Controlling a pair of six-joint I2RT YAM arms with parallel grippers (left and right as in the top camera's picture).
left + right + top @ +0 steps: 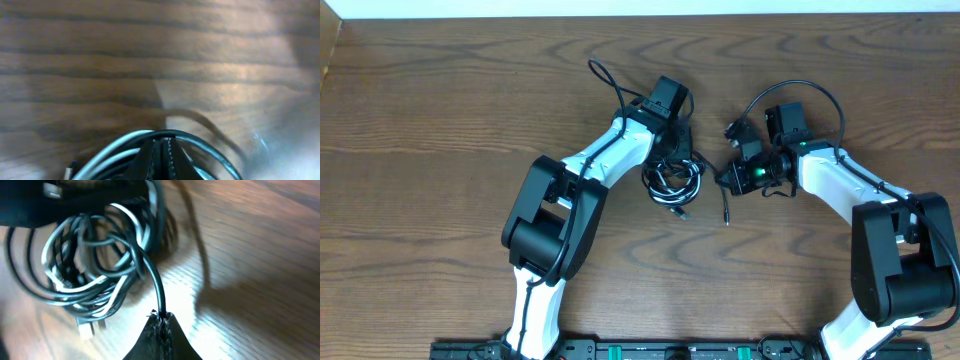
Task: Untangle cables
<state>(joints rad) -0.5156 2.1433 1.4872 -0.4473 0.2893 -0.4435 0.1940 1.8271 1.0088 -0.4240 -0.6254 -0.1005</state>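
The cables [672, 178] lie as one tangled coil of black and white cords at the table's middle. My left gripper [673, 150] reaches down onto the coil's far edge. In the left wrist view its jaws [161, 142] are shut, with a black cord [200, 140] pinched across the tips and white loops [115, 145] beside them. To the coil's right, my right gripper [725, 180] is shut on a black cord [155, 285] that runs up into the coil [95, 265]. A white plug [87, 328] lies under the coil. One loose cord end [726, 210] rests just in front of the right gripper.
Thicker black wires loop off both arms, one behind the left wrist [605, 78] and one over the right wrist [800, 88]. The bare wooden table [440, 120] spreads all around. The arm bases stand at the front edge [620, 350].
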